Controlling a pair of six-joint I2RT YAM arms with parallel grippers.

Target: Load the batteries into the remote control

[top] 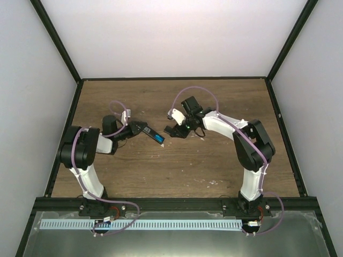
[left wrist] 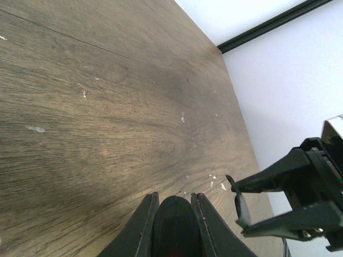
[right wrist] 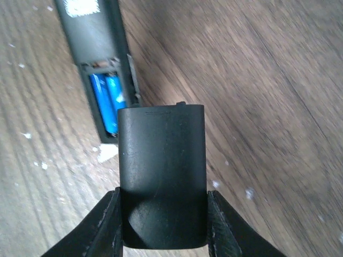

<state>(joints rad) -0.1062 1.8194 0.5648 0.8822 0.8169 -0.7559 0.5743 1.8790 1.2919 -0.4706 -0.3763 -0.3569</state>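
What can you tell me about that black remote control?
The remote control is a slim black bar, plastic by the look, back side up, with a white label. Its battery compartment stands open, two blue batteries side by side inside. The left tool grips one end; whether it rests on the wooden table is unclear.

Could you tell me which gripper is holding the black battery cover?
The right gripper: it clamps the battery cover by its edges, whereas the left gripper holds the remote control.
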